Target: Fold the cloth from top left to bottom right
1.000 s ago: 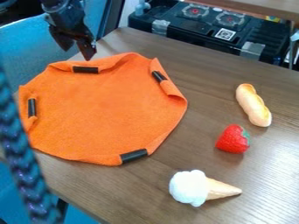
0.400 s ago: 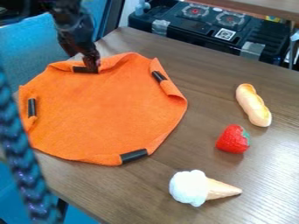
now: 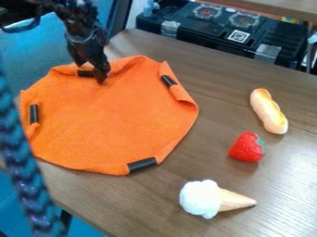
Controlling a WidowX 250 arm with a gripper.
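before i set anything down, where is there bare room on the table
The brown wooden table is bare between the orange fabric cloth and the curved tan bread, and between cloth and white ice-cream cone. Crowded: the cloth's upper-left edge, by the black gripper, and where the red strawberry sits near the bread.

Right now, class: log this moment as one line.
pincer: at cloth, upper left; cloth: spread, fold not made; strawberry: right of cloth
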